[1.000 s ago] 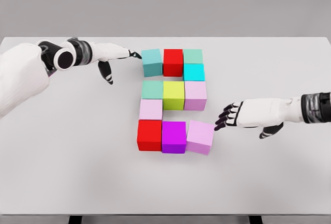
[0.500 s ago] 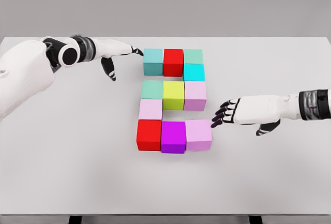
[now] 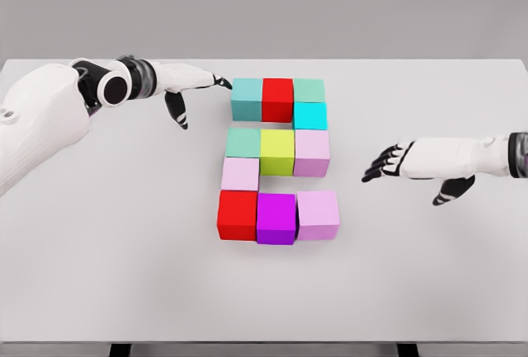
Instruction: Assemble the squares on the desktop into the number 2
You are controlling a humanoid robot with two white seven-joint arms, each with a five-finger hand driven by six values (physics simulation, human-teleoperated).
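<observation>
Forming what looks like a finished 2 at frame centre, the squares [image 3: 278, 159] sit flush, left hand [image 3: 186, 89] apparently touching the top-left one, right hand [image 3: 412, 163] open, clear.

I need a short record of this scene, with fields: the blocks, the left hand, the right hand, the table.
blocks: eleven coloured cubes forming a 2; bottom row is red cube, magenta cube, pink cube
left hand: left hand open, fingertips at the teal cube
right hand: right hand open, apart from the blocks
table: white table
</observation>
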